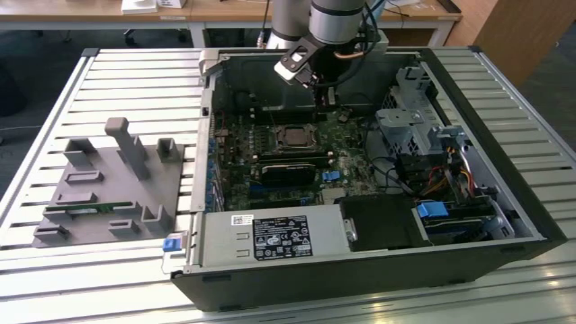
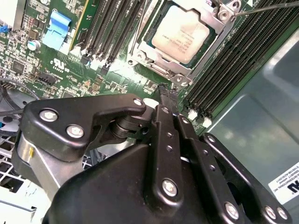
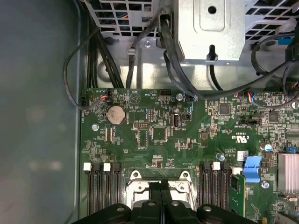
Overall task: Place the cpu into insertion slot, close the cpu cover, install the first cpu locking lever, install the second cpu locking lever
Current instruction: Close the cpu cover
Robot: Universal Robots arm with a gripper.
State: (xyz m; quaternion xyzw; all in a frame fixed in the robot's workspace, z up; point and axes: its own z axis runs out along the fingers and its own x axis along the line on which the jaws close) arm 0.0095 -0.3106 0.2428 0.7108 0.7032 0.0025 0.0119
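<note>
While the black gripper (image 2: 167,93) hangs just beside the socket, fingers pressed together on nothing, the small silver-grey square cpu (image 2: 180,31) sits in the black-rimmed insertion slot (image 2: 150,40), framed by the thin silvery cpu cover (image 2: 161,68).

This looks like a robotics lab or test workshop set up in an office-type room. A silver-grey slatted aluminium worktable (image 1: 135,81) carries an open black metal desktop computer case (image 1: 360,277) with its green circuit motherboard (image 3: 154,135) exposed. Beside the case sits a grey plastic fixture block with upright posts (image 1: 108,182). A grey cylindrical robot arm (image 1: 324,17) reaches into the case. Behind stand pale wooden desks (image 1: 234,10) on a dark floor (image 1: 36,47).
</note>
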